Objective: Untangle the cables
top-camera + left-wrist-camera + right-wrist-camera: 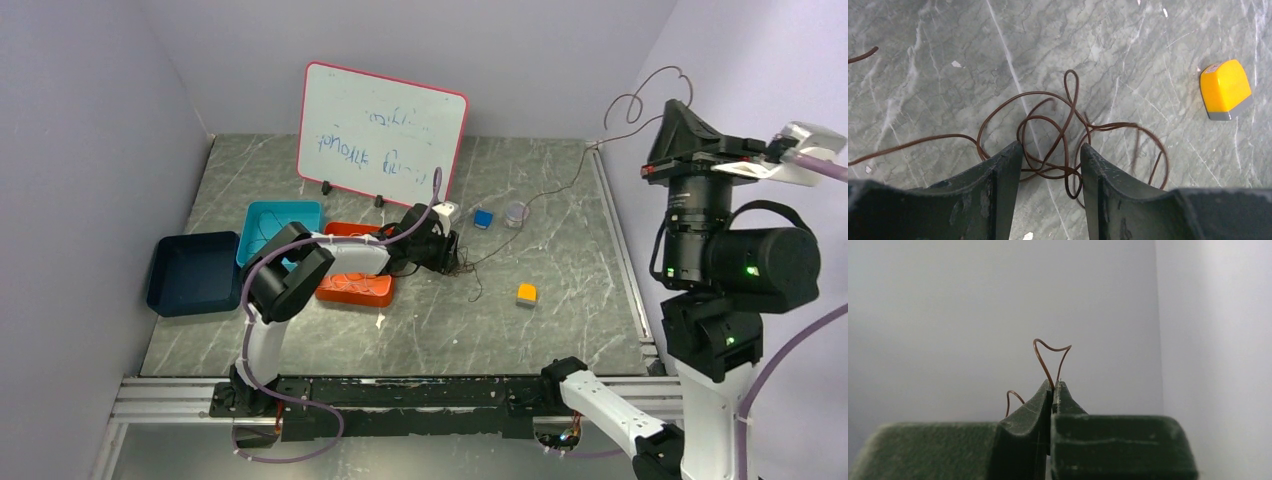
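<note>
A thin dark brown cable (1058, 127) lies in a loose tangle of loops on the grey marble table (923, 60). My left gripper (1050, 152) hovers low over it, open, its two dark fingers (1005, 170) straddling several loops without pinching them. In the top view this gripper (447, 252) sits mid-table beside the tangle (466, 266). From there the cable (560, 190) runs back and right, then climbs to my right gripper (682, 108), raised high by the right wall. That gripper (1053, 386) is shut on the cable, with a curl (1050, 357) sticking out above the tips.
A whiteboard (383, 133) stands at the back. A teal bin (283, 225) sits behind the left arm's elbow, a dark blue bin (195, 272) left of the arm and an orange tray (355, 287) under its forearm. A blue block (483, 218), a clear cup (515, 213) and a yellow block (527, 294) lie right of the tangle.
</note>
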Action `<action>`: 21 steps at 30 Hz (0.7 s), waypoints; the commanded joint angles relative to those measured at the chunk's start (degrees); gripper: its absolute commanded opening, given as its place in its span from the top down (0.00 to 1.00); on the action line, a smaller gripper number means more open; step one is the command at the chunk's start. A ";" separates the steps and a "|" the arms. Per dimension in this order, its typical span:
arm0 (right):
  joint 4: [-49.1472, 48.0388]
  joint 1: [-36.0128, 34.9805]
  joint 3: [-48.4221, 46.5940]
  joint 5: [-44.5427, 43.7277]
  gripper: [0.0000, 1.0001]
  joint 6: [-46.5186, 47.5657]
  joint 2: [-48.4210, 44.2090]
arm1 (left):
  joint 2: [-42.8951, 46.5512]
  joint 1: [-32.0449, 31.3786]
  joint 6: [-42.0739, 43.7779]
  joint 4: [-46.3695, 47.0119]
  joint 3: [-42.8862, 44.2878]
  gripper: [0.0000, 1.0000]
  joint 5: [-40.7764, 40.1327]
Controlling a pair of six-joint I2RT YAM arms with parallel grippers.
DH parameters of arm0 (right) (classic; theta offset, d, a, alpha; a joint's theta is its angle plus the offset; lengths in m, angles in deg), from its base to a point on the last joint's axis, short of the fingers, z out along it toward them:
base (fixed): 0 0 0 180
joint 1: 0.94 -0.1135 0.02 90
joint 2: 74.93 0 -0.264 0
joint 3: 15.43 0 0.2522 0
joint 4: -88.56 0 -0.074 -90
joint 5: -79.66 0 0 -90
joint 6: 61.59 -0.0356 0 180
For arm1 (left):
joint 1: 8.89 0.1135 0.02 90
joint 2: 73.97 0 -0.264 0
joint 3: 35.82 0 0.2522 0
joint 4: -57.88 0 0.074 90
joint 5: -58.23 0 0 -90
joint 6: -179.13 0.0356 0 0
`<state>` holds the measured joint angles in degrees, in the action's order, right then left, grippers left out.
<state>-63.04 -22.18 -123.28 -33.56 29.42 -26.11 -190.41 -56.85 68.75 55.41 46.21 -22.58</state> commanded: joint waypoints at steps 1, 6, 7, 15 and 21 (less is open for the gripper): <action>-2.20 -0.37 -2.15 -2.75 1.00 3.80 -0.21 | -1.30 -0.46 0.94 0.93 0.86 0.49 -0.82; -3.40 -0.31 -4.36 -3.66 1.00 6.34 -0.24 | -1.73 -0.48 1.01 0.75 0.99 0.49 -1.41; -3.65 -0.36 -4.88 -3.74 1.00 6.69 -0.17 | -1.78 -0.51 0.98 0.80 1.03 0.50 -1.50; -6.28 -0.36 -8.22 -5.18 1.00 10.58 -0.35 | -2.47 -0.47 0.97 0.66 1.60 0.54 -2.33; -7.38 -0.39 -11.26 -6.20 1.00 13.21 0.15 | -2.65 -0.47 0.75 0.64 1.44 0.71 -3.65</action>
<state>-67.83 -22.18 -132.61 -38.30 39.50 -26.18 -191.53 -56.85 68.90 55.89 46.67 -24.18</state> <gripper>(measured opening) 0.018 0.351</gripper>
